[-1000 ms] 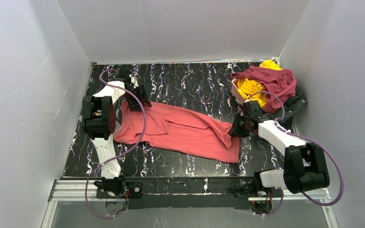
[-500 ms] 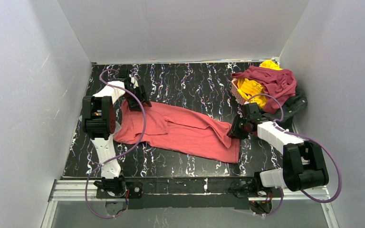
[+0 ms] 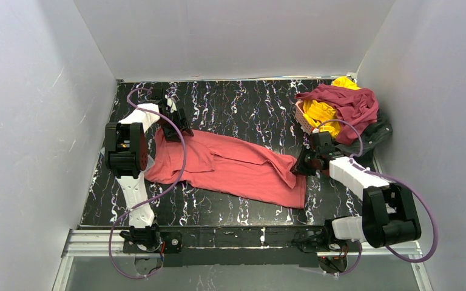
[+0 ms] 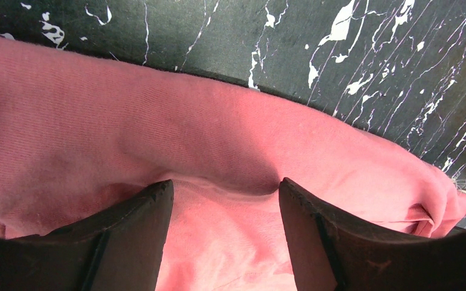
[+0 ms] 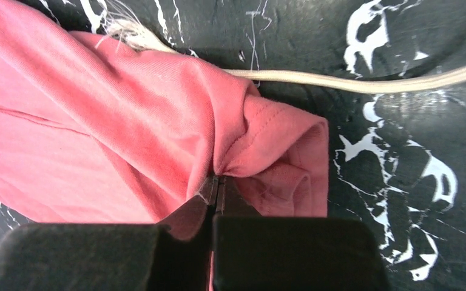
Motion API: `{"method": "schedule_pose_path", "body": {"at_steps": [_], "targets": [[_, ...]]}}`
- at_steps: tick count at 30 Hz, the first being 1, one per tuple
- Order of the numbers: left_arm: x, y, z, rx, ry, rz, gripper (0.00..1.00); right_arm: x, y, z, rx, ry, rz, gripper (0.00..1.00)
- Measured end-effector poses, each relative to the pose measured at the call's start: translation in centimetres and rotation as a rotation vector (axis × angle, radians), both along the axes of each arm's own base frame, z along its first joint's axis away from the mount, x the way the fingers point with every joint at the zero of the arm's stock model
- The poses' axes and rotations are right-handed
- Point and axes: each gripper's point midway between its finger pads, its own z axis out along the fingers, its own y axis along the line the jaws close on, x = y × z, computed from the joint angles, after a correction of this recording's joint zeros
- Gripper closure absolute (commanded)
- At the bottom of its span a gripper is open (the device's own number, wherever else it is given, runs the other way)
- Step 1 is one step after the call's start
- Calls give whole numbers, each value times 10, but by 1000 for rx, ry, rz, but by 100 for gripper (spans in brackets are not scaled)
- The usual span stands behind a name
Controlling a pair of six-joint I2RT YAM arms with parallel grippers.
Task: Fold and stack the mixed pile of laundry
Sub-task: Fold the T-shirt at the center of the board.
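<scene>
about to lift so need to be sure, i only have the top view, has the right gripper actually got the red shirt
Observer: Yes. The right wrist view shows the right gripper shut on a pinch of the salmon-red shirt, beside its hemmed corner.
Operator: and the left one
Observer: The left gripper is open. Its fingers straddle a stretch of the shirt without pinching it.
Operator: anything near the right grip i could snag
Observer: A cream cord lies on the table just past the gripped corner and runs behind the shirt's edge.
</scene>
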Motion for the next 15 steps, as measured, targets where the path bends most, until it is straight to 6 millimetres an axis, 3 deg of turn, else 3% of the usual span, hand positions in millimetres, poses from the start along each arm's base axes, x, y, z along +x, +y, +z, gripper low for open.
{"method": "schedule_pose_path", "body": {"at_steps": [7,15], "targets": [[0,0,0,1,0,0,36,19,-22,17,-94,-88,-58,99],[0,1,0,-1,0,2,36,36,-48,20,-214,-109,-83,98]]}}
